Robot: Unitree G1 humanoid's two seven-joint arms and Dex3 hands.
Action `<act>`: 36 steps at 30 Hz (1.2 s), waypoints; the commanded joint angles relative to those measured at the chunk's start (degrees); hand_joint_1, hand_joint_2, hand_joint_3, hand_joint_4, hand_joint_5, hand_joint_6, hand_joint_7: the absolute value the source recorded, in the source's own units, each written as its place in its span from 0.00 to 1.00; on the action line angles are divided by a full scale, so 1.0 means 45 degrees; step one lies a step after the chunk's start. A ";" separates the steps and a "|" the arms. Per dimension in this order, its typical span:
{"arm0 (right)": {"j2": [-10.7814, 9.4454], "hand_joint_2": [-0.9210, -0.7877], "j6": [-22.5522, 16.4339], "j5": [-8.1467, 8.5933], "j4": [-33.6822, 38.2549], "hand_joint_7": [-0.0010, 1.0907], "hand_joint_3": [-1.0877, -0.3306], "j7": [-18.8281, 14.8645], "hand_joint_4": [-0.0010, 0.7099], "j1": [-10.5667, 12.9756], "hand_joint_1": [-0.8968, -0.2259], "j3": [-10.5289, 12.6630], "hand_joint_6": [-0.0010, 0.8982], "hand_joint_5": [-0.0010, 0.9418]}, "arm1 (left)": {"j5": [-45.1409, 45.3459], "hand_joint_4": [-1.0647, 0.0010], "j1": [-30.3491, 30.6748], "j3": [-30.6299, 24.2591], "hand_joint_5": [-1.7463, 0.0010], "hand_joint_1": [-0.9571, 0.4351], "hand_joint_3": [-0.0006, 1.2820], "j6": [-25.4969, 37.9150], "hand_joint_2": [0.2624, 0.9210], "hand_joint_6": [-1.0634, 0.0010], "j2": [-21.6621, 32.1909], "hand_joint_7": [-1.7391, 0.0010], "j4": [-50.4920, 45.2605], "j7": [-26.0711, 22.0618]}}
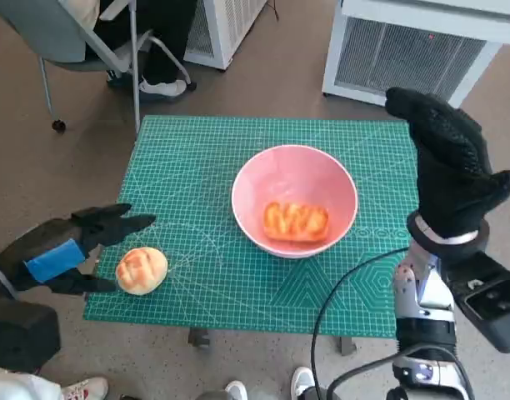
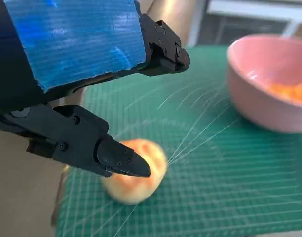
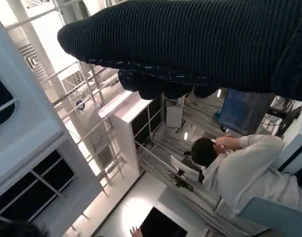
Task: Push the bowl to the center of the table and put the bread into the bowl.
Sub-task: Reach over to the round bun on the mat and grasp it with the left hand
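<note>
A pink bowl (image 1: 294, 200) sits near the middle of the green cutting mat (image 1: 197, 283), with a long orange bread (image 1: 296, 222) inside it. A round bread roll (image 1: 142, 270) lies on the mat near its front left corner. My left hand (image 1: 67, 248) hovers just left of the roll, fingers spread around it, holding nothing. In the left wrist view a black fingertip (image 2: 122, 164) is over the roll (image 2: 135, 177), and the bowl (image 2: 267, 81) lies beyond. My right hand (image 1: 449, 162) is raised upright off the table's right edge, holding nothing.
A chair (image 1: 88, 50) with a seated person's legs stands beyond the far left corner. White grilled units (image 1: 413, 50) stand behind the table. A black cable (image 1: 347, 292) crosses the front right of the mat. A person (image 3: 240, 168) shows in the right wrist view.
</note>
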State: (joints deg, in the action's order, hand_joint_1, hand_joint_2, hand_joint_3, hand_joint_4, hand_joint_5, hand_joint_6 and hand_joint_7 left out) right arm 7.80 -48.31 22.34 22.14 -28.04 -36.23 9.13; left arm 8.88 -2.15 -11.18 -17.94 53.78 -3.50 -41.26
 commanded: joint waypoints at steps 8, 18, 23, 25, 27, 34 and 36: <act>0.0153 0.00 0.0498 -0.0077 -0.0039 0.61 0.40 -0.0086 0.00 0.0034 0.47 -0.0082 0.00 0.53 | 0.0702 0.72 -0.0261 0.1572 1.00 0.49 0.00 0.1265 0.87 0.63 -0.0416 0.99 0.0652 -0.0023; 0.0244 0.00 0.0694 -0.0124 -0.0310 0.61 0.39 -0.0065 0.00 0.0121 0.46 -0.0082 0.00 0.52 | 0.1715 0.55 -0.1246 0.3060 0.97 0.57 0.00 0.1228 0.89 0.48 -0.1056 0.95 0.2634 0.0594; 0.0240 0.00 0.0641 -0.0134 -0.0304 0.61 0.39 -0.0048 0.00 0.0144 0.45 -0.0045 0.00 0.52 | 0.2356 0.35 -0.1667 0.3419 0.82 0.64 0.02 0.0108 0.96 0.35 -0.1274 0.76 0.3939 0.1749; 0.0238 0.00 0.0615 -0.0116 -0.0285 0.61 0.40 -0.0056 0.00 0.0149 0.45 -0.0030 0.00 0.52 | 0.2471 0.43 -0.1857 0.3505 0.51 0.67 0.08 -0.0348 0.99 0.42 -0.1362 0.46 0.4519 0.2179; 0.0225 0.00 0.0584 -0.0127 -0.0283 0.61 0.40 -0.0042 0.00 0.0158 0.45 -0.0022 0.00 0.52 | 0.2521 0.44 -0.2057 0.3589 0.41 0.68 0.09 -0.0839 0.99 0.43 -0.1394 0.38 0.5070 0.2520; 0.0208 0.00 0.0495 -0.0104 -0.0265 0.61 0.41 -0.0032 0.00 0.0165 0.44 0.0016 0.00 0.52 | 0.2330 0.44 -0.2707 0.3515 0.30 0.69 0.08 -0.1440 1.00 0.39 -0.1145 0.33 0.5410 0.2618; 0.0219 0.00 0.0480 -0.0090 -0.0235 0.61 0.41 -0.0040 0.00 0.0145 0.44 0.0030 0.00 0.52 | 0.2125 0.45 -0.2854 0.3337 0.28 0.69 0.08 -0.1370 1.00 0.39 -0.1019 0.34 0.5044 0.2452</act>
State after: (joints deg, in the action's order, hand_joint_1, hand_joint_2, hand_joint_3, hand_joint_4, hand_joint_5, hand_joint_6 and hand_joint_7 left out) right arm 8.67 -46.23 22.27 20.68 -28.04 -36.33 9.00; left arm 19.62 -13.47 4.72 -24.06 47.78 21.06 -29.28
